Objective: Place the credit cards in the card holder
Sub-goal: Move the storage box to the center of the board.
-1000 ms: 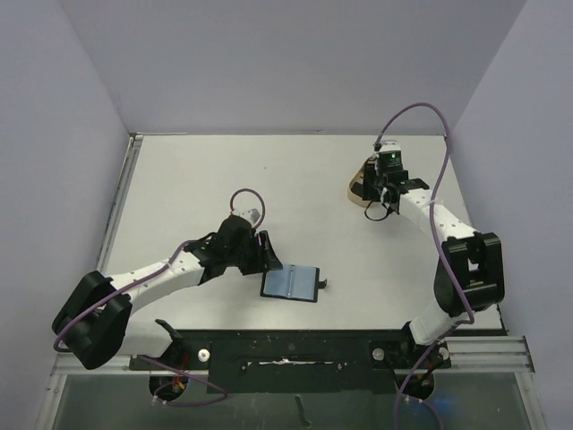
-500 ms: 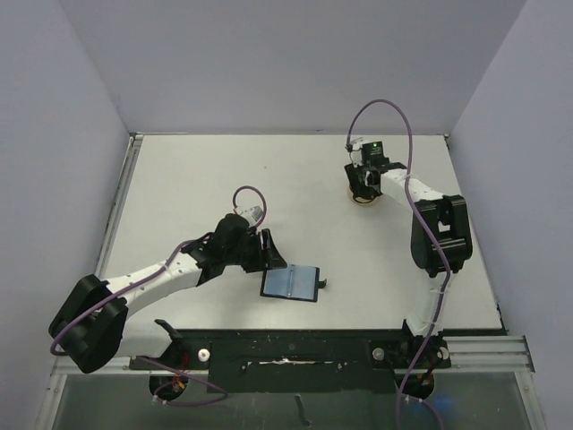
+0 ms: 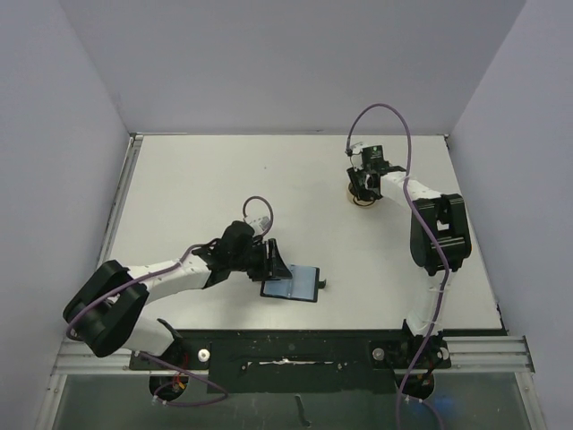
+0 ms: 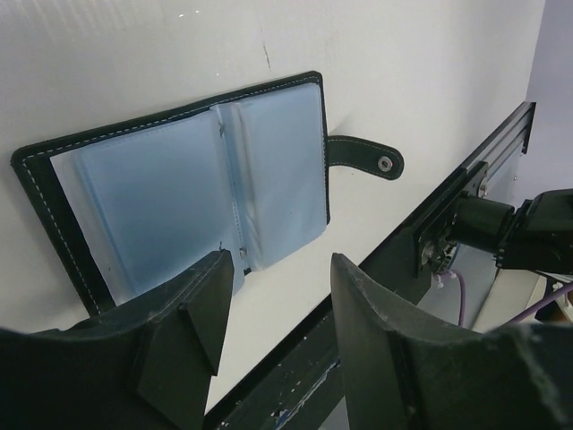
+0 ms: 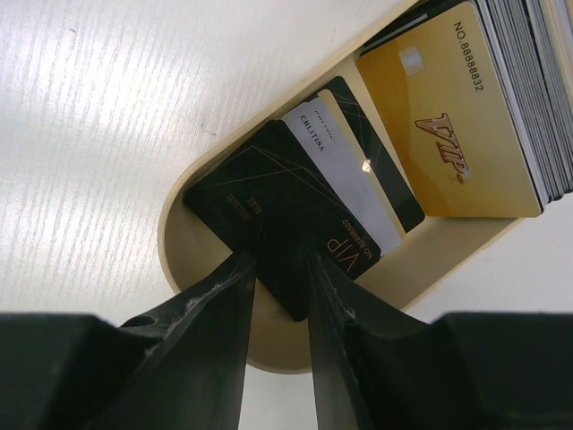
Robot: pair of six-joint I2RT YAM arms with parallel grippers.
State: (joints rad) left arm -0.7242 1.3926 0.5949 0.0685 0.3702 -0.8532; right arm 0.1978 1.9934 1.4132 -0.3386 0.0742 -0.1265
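Note:
The card holder point(image 3: 293, 284) lies open on the table, with bluish inner panels point(image 4: 179, 193) and its snap strap point(image 4: 365, 154) to the right. My left gripper point(image 3: 272, 262) is open at its left edge; the jaws point(image 4: 277, 273) stand partly apart with nothing between them. The credit cards lie in a beige oval tray point(image 3: 363, 201): a black VIP card point(image 5: 269, 206) on top, a white-striped dark card point(image 5: 351, 175), a gold card point(image 5: 448, 125) and a stack on edge point(image 5: 537, 81). My right gripper point(image 3: 362, 186) is over the tray, its narrowly parted fingertips point(image 5: 279, 269) on the black card's face.
The beige tray's rim point(image 5: 179, 246) curves round the cards. A black rail point(image 4: 448, 215) runs along the near table edge just beyond the card holder. Grey walls close off the left, back and right of the table.
My left gripper has moved right, up to the card holder's left edge. My right arm swung left over the tray a second ago and has since barely moved.

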